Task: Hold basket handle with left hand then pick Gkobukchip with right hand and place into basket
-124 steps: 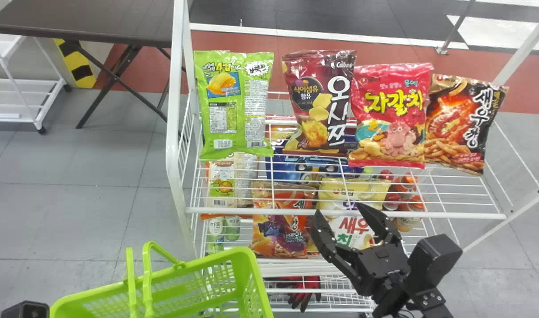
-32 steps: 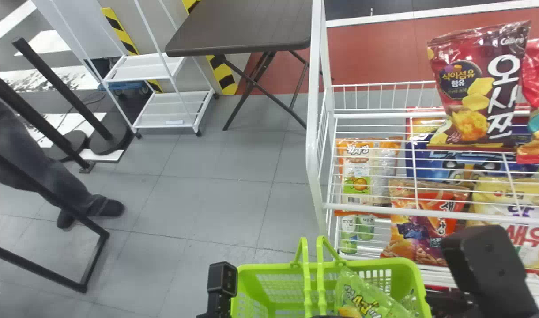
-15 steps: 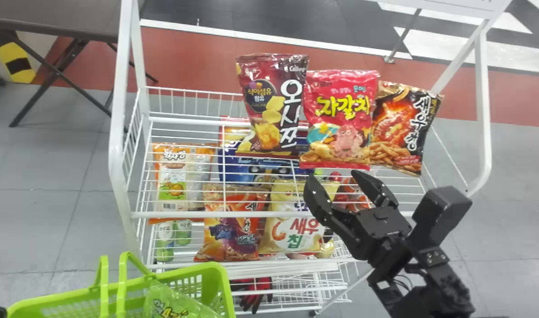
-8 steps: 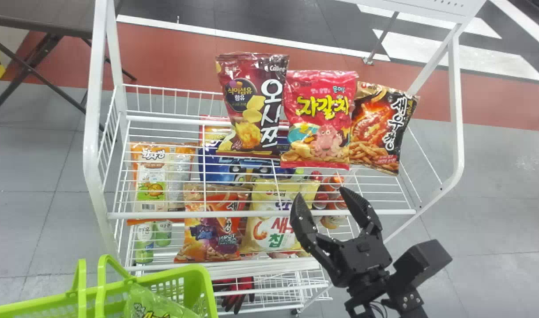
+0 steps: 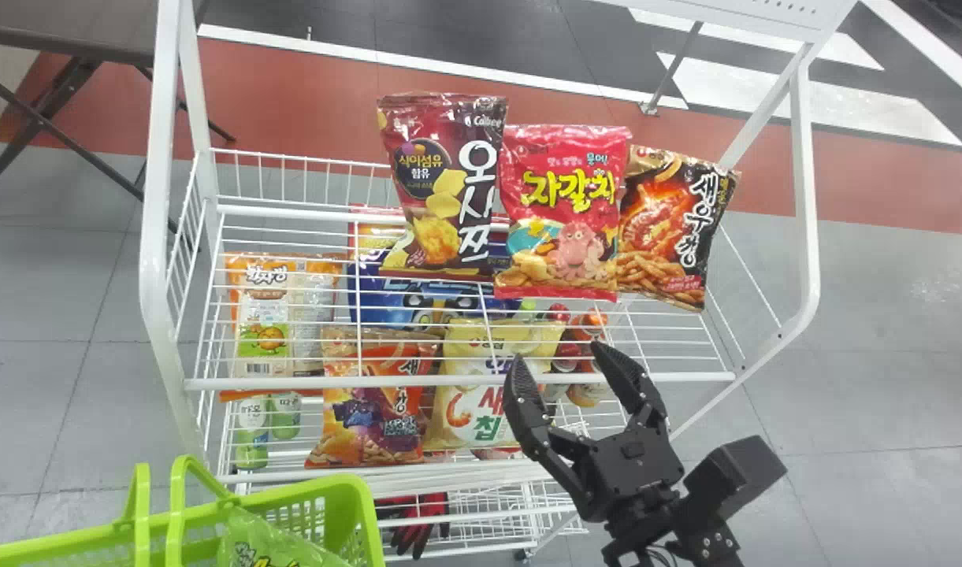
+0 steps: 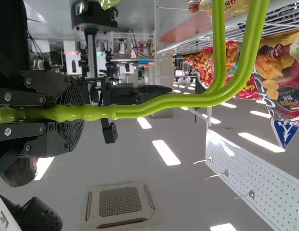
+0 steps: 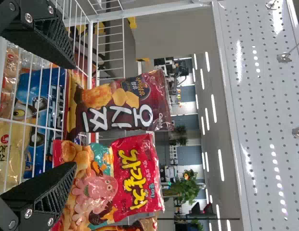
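Note:
The green Gkobukchip bag (image 5: 264, 545) lies inside the green basket (image 5: 295, 491) at the lower left of the head view, its lower part cut off by the picture's edge. My right gripper (image 5: 559, 354) stands open and empty in front of the rack, to the right of the basket. In the right wrist view, a wide gap separates the fingers of that same gripper (image 7: 74, 115), with upright snack bags beyond. My left gripper (image 6: 67, 113) is shut on the basket handle (image 6: 163, 102), whose two green bars run on past the fingertips.
On the white rack's top shelf (image 5: 457, 381) stand a maroon bag (image 5: 445, 189), a pink-red bag (image 5: 563, 213) and a black-orange bag (image 5: 670, 228). More bags and bottles fill the shelf below. A dark table (image 5: 63, 43) is at the upper left.
The Gkobukchip bag has gone from the top shelf's left end into the basket. My right gripper has come away from the basket, back before the rack. The head view has swung left, then right.

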You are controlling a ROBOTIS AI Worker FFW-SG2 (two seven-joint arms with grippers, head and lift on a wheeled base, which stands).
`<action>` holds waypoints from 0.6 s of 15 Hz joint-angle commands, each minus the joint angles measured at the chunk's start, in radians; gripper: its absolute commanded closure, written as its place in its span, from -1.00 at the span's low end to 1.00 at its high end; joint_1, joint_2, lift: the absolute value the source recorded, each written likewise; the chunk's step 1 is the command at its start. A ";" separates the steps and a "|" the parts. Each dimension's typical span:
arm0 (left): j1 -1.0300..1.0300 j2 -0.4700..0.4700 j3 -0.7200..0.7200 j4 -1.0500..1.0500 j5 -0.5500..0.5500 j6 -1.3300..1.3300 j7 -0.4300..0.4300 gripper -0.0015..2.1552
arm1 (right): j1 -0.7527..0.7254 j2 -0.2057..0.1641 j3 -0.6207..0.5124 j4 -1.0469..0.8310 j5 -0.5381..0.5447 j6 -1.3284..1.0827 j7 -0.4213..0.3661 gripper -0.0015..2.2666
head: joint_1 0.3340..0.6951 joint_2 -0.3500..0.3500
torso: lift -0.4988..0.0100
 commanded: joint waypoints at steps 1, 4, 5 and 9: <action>-0.002 0.002 -0.002 -0.007 0.002 0.013 0.003 1.00 | 0.000 0.000 0.011 -0.001 0.007 0.010 -0.001 -0.91 | 1.00 -0.82 | 0.96; 0.000 0.005 0.001 -0.007 0.010 0.016 0.003 1.00 | -0.007 0.000 0.025 -0.004 0.015 0.059 -0.002 -0.91 | 1.00 -0.78 | 0.96; 0.001 0.005 0.005 -0.007 0.011 0.016 0.000 1.00 | -0.007 0.000 0.030 -0.004 0.021 0.059 -0.004 -0.91 | 1.00 -0.76 | 0.96; 0.003 0.005 0.012 -0.006 0.016 0.013 -0.006 1.00 | -0.014 0.003 0.051 -0.004 0.038 0.075 -0.004 -0.91 | 1.00 -0.68 | 0.96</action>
